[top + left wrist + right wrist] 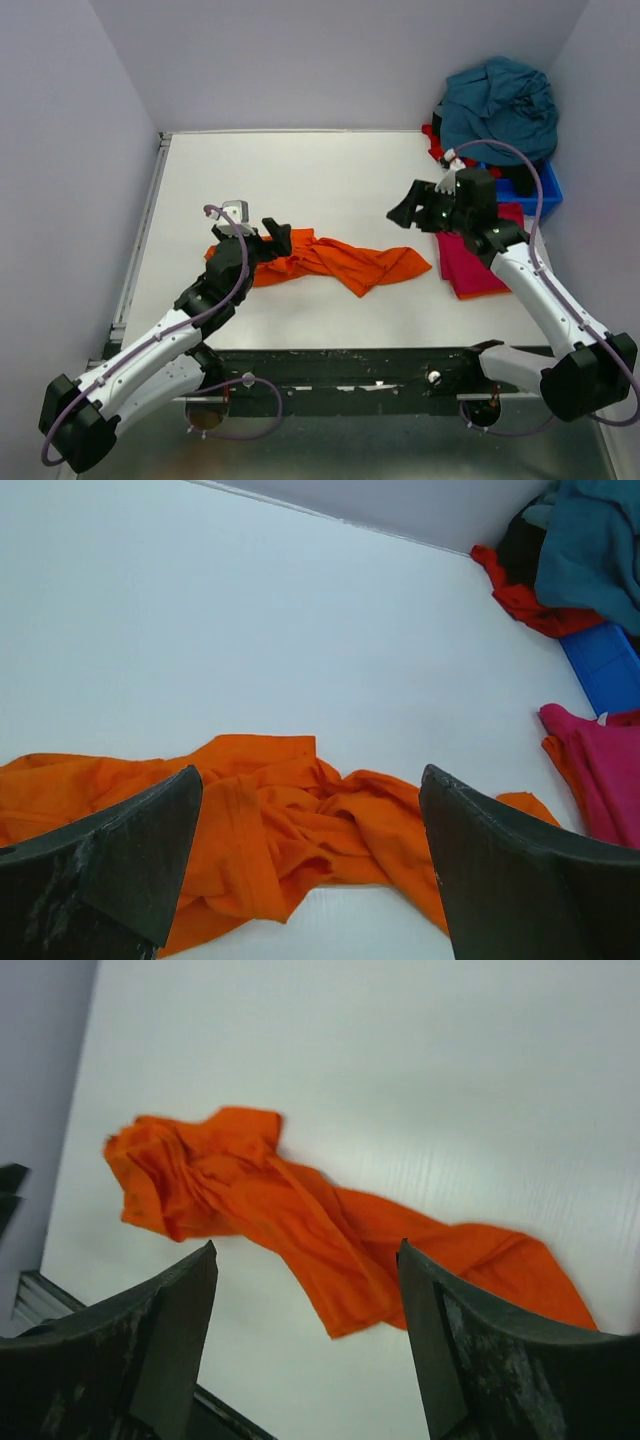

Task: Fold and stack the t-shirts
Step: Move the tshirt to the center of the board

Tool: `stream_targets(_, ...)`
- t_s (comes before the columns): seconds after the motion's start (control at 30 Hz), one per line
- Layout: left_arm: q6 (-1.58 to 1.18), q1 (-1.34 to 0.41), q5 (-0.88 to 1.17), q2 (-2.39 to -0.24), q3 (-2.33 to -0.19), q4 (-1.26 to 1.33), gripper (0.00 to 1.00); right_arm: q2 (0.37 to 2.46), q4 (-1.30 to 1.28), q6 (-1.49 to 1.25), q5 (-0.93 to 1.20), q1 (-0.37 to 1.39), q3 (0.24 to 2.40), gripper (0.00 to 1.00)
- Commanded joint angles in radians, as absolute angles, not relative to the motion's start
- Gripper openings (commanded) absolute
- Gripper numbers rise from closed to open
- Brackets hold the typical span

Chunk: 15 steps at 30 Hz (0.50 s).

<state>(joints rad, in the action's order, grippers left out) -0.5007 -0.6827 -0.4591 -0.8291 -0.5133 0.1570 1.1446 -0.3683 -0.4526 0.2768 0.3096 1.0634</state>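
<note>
The right gripper is seen with its jaws spread wide and nothing held between them, raised above the white table near the right-hand end of the orange t-shirt. In the right wrist view, bare tabletop and the middle of the orange cloth are framed between the two dark fingers. The left gripper is likewise shown fully parted and empty, poised at the left end of the same shirt; whether its fingertips touch the cloth cannot be told from above. In the left wrist view its fingers are seen well above the rumpled fabric.

The orange t-shirt is pictured lying unfolded and twisted into a long, crumpled band across the near half of the table, stretched between the two grippers. Just beside its right end, partly hidden under the right arm, a magenta-red t-shirt is seen lying flat on the table as a folded rectangle. Farther back, in the far right corner, a teal-blue t-shirt is heaped over a small blue bin, with a red t-shirt spilling out at the heap's left edge.
</note>
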Motion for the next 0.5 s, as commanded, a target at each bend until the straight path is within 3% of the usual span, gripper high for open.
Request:
stream_targets(0.0,-0.574,-0.686,-0.514,-0.744,-0.517,-0.066,0.99,1.14,-0.31,-0.4,0.305,0.351,0.942,0.77)
stream_targets(0.3,-0.675,-0.673,-0.548,-0.894,-0.672,-0.302,0.98,1.316,-0.333,-0.356,0.042,0.56,0.946,0.77)
stream_targets(0.47,-0.67,-0.658,-0.543,-0.971,-0.745,-0.396,0.98,1.4,-0.397,-0.341,-0.135,0.583,0.965,0.76)
